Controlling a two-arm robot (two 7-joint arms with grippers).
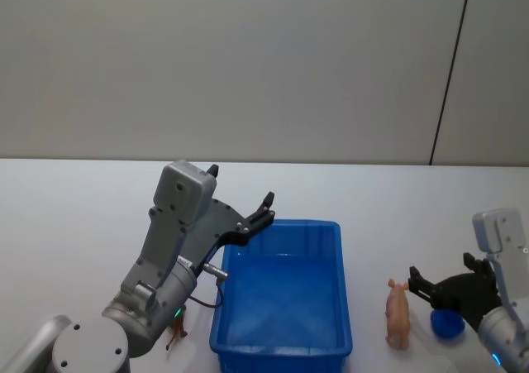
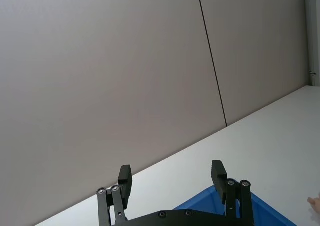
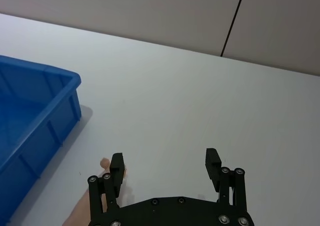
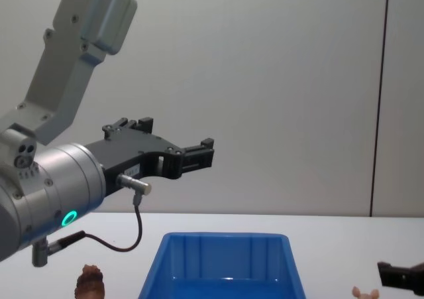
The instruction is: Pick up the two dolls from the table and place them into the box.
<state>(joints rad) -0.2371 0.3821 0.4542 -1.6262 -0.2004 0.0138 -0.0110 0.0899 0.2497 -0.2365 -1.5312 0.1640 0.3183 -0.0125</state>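
The left claw [image 1: 241, 189] hangs in the air above the far left corner of the box [image 1: 281, 222], its two black fingers [image 2: 124, 179] spread wide apart with nothing between them. Seen from the chest, the left claw [image 4: 176, 134] sits well above the box's rim [image 4: 225, 237] and points forward and to the right. The box stands on the white table [image 1: 83, 224] in front of the robot, and no toy shows on the part of its floor that is visible. The brown doll [image 1: 176, 333] stands on the table just to the left of the box, partly covered by the left arm, and its lumpy top shows low in the chest view [image 4: 89, 280]. To the right of the box a pink toy animal [image 1: 398, 313] lies on the table, close to the box wall but apart from it. Farther right, the right claw [image 1: 442, 282] hovers low over the table with its fingers [image 3: 212, 159] open and empty. A round blue object [image 1: 447, 323] rests on the table just beneath it, beside the pink toy animal.
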